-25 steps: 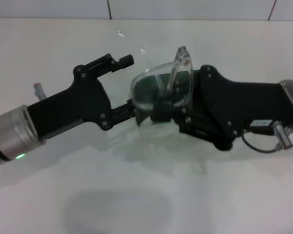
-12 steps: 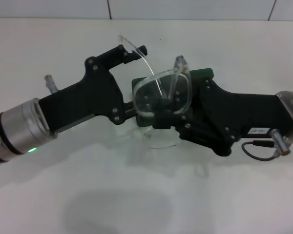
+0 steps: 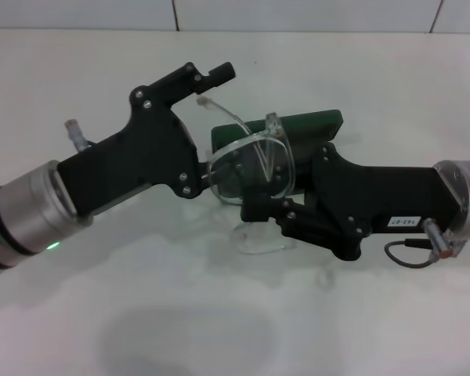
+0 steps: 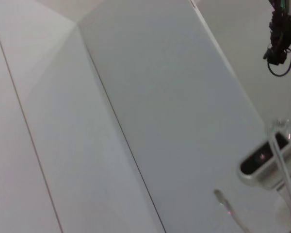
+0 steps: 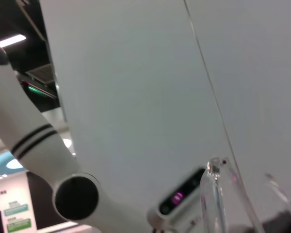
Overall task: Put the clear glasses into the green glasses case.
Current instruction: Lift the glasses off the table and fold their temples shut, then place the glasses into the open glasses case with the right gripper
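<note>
Clear glasses (image 3: pixel 252 166): lifted off the white table (image 3: pixel 360 86), near mid-scene in the head view, lens front tilted up toward the camera. 1 temple arm (image 3: pixel 223 112) reaching up and left toward the upper finger of the left gripper; another transparent part, seemingly the 2nd lens, visible low beside the right gripper's fingers. Temple tips also visible in the left wrist view (image 4: pixel 285 160) and the right wrist view (image 5: pixel 218 194), details unclear.

Green glasses case (image 3: pixel 301 125): dark green, lying on the table directly behind and under the glasses, partly covered by them and by the right gripper body. Open or shut: cannot tell.

Left gripper (image 3: pixel 215 125): entering from the left side, black, 2 fingers spread wide apart, upper finger (image 3: pixel 207 77) well above the glasses, lower finger beside the lens's left edge. No firm hold on anything visible.

Right gripper (image 3: pixel 260 205): entering from the right side, black, fingers closed together at the lower edge of the glasses, carrying them high above the case's near edge.

Wall (image 4: pixel 136 97): pale panels with thin seams, filling both wrist views.

Robot arm segment (image 5: pixel 39 155): white with black bands, in the right wrist view.
</note>
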